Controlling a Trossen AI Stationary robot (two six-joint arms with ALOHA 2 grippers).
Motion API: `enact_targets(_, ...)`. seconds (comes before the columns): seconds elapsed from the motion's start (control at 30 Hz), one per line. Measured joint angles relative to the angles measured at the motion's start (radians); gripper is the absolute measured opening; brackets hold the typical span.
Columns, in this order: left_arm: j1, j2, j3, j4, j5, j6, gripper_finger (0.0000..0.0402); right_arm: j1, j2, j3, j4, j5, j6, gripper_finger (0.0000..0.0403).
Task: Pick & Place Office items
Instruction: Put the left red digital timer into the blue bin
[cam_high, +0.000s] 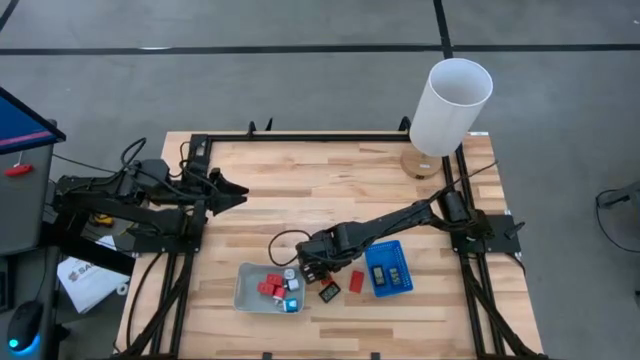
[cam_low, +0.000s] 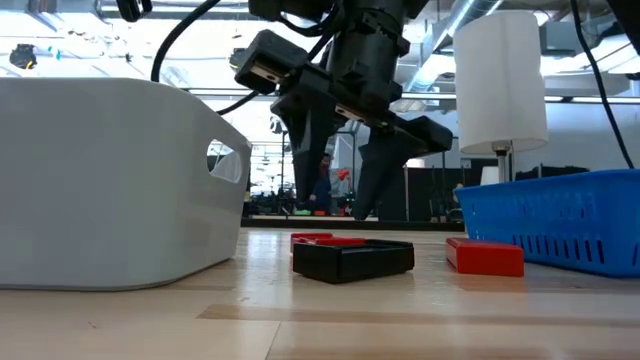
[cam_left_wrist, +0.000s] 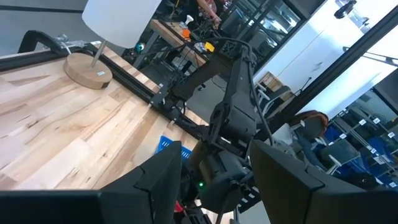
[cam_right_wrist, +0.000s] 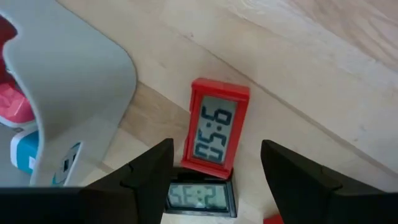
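From above we see our right gripper (cam_high: 316, 272) between the grey tray (cam_high: 243, 291) and blue tray (cam_high: 405, 287); the left one (cam_high: 238, 190) waits, fingers apart. Its wrist view shows its fingers wide open over a red clock (cam_right_wrist: 213, 133) and black clock (cam_right_wrist: 202, 198) (both lying loose), so we think we must drop down and squeeze next.

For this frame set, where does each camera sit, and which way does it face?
High: overhead, straight down; both arms, grey tray, blue tray.
Low: tabletop level; right gripper open above black clock.
Left wrist: across table at the right arm; own fingers open.
Right wrist: down past own fingers at red clock.
Shared: both clocks, low and right wrist.
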Motion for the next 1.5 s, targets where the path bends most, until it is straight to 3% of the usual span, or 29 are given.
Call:
enact_targets(1.27,0.0,0.0,0.0,0.001,0.0,-0.001,0.0186,-0.005,0.117,0.004,0.013,-0.049,-0.05,0.0232)
enact_targets(1.4,0.0,0.0,0.0,0.002,-0.001,0.0,0.0186,-0.018,0.117,0.004,-0.004,-0.026,-0.074,0.0215)
enact_targets(1.5,0.0,0.0,0.0,0.003,-0.001,0.0,0.0186,-0.031,0.117,0.002,-0.01,-0.023,-0.091,0.018)
